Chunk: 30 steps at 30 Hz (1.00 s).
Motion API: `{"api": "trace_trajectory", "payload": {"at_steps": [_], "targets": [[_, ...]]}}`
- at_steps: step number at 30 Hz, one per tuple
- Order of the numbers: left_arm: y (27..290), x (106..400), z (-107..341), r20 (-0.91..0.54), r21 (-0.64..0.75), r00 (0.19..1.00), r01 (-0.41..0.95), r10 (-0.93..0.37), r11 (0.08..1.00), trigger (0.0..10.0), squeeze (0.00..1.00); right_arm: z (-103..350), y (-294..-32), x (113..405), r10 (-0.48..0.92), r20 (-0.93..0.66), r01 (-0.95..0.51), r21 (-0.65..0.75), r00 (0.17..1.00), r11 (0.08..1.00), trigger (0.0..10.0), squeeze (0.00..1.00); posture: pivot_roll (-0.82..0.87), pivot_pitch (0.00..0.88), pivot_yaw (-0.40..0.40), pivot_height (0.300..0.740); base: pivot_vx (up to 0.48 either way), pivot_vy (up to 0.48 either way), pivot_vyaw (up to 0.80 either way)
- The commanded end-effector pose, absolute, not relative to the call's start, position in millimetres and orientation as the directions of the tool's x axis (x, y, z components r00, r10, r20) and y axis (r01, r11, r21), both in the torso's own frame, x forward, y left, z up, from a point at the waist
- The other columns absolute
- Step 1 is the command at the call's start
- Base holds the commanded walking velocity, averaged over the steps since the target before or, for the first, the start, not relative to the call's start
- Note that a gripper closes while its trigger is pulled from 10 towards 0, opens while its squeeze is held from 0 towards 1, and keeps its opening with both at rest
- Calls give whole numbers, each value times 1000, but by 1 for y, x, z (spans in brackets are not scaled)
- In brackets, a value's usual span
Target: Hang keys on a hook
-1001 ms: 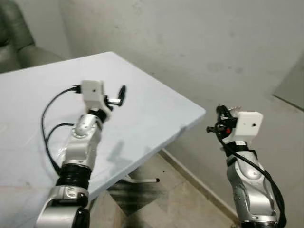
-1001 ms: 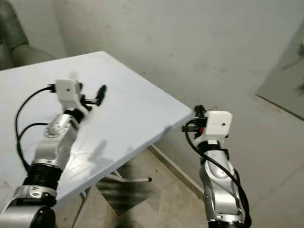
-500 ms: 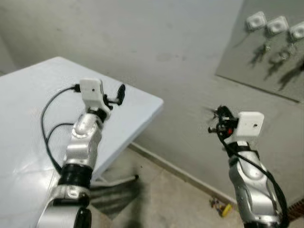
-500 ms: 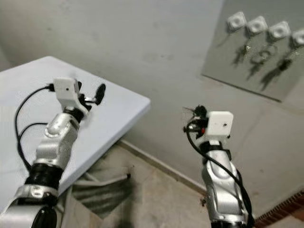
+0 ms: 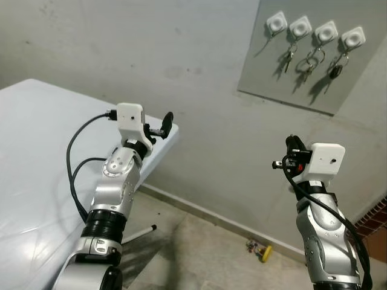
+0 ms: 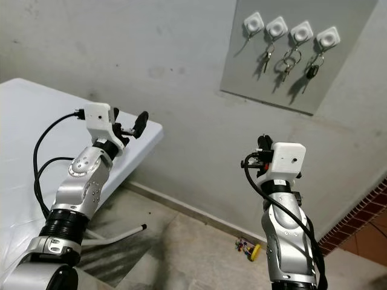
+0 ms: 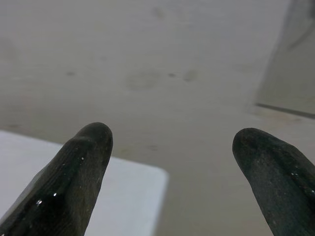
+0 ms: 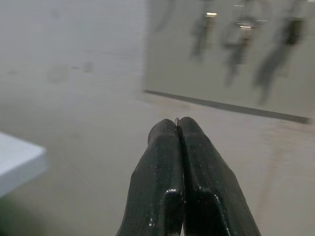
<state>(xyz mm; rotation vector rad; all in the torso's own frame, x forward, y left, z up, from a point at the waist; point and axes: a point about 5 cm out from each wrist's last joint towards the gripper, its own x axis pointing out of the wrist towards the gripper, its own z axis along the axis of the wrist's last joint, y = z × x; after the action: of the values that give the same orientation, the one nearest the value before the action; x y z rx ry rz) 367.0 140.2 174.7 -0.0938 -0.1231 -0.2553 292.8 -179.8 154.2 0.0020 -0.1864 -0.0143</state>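
A grey board [image 5: 302, 78] on the wall carries a row of white hooks. The leftmost hook [image 5: 276, 23] is bare, and keys [image 5: 308, 62] hang from the other three. My right gripper [image 5: 291, 145] is raised in front of the wall, below and in front of the board. It is shut, and its wrist view [image 8: 178, 120] shows only a thin sliver of metal pinched at the fingertips; whatever else it grips is hidden. My left gripper [image 5: 164, 124] is open with nothing in it, held up over the corner of the white table [image 5: 36, 139].
The table fills the left side, with its leg [image 5: 142, 230] on the tiled floor. A small yellow object [image 5: 262, 251] lies on the floor by the wall's foot. Brickwork [image 5: 376, 219] shows at the far right.
The camera has swung right: the table slid left and the whole key board has come into view. Both arms keep their raised pose.
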Motion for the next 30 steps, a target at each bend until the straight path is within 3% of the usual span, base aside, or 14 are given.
{"api": "trace_trajectory", "payload": {"at_steps": [1,15,30], "targets": [[133,364,183,166,-67,938,319,-305,945,10000,0,164,-178,291,4,230,-2,-11,973,1000,10000,0,-49,0,-22,740,0,0,0],[134,322,171,185,-90,920,366,-346,926,10000,0,161,-182,260,-5,237,7,-9,972,1000,10000,0,-57,0,-13,740,0,0,0],[140,319,171,134,-142,929,363,-346,921,10000,0,166,-180,255,0,241,2,-7,971,1000,10000,0,-50,0,-16,740,0,0,0]]}}
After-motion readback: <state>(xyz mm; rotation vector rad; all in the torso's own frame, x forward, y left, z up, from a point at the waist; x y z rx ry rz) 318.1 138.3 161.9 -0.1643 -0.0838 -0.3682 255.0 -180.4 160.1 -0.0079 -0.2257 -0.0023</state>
